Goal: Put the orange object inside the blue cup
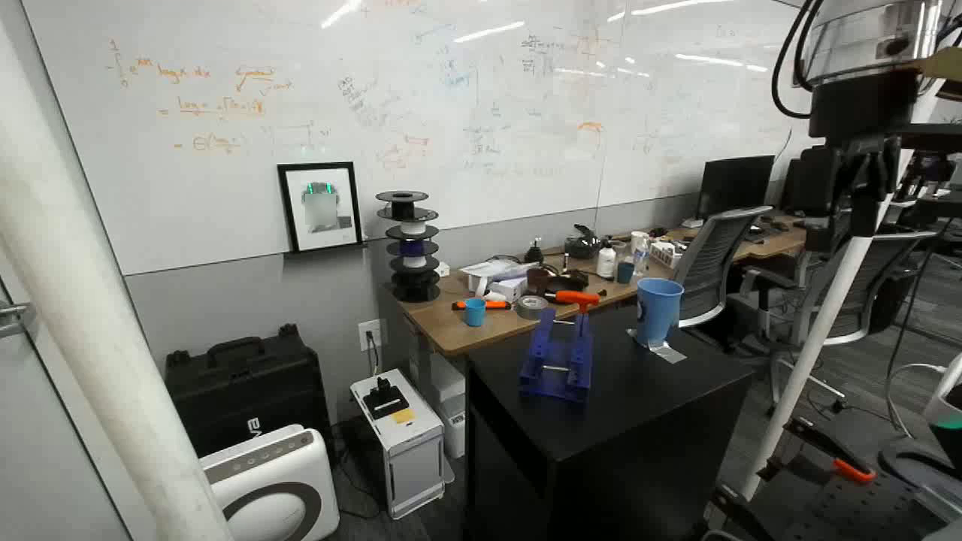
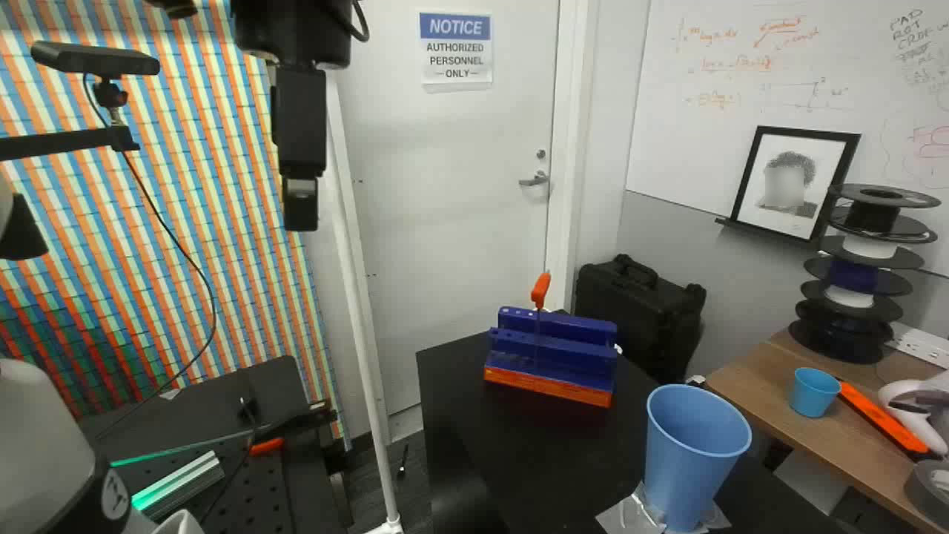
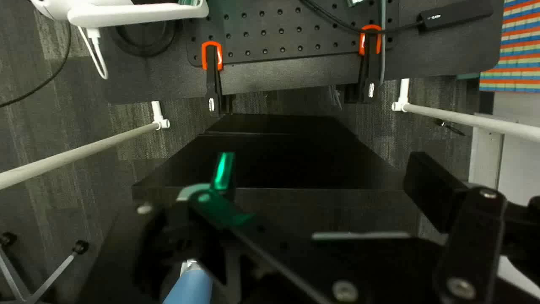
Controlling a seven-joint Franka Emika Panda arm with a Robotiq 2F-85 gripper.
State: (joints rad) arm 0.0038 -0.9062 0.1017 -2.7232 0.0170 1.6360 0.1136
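The orange object is a T-handle tool (image 1: 577, 298), upright in a dark-blue holder (image 1: 583, 357) on a black cabinet. The tool's handle (image 2: 541, 288) also stands above the holder (image 2: 552, 350) in an exterior view. The tool is out of view in the wrist view. The pale-blue cup (image 1: 659, 309) stands upright on the same cabinet, with tape at its base; it also shows in an exterior view (image 2: 695, 452) and partly in the wrist view (image 3: 190, 288). My gripper (image 3: 327, 177) is open and empty, its fingers wide apart. In both exterior views it (image 2: 300, 211) hangs high, away from holder and cup.
The black cabinet (image 1: 639, 406) bears holder and cup. A wooden desk (image 1: 451, 338) behind it carries a small cyan cup (image 1: 474, 312), an orange-black tool and clutter. A white pole (image 2: 356, 319) stands near the arm. Orange-tipped clamps (image 3: 211, 55) grip the black base table's edge.
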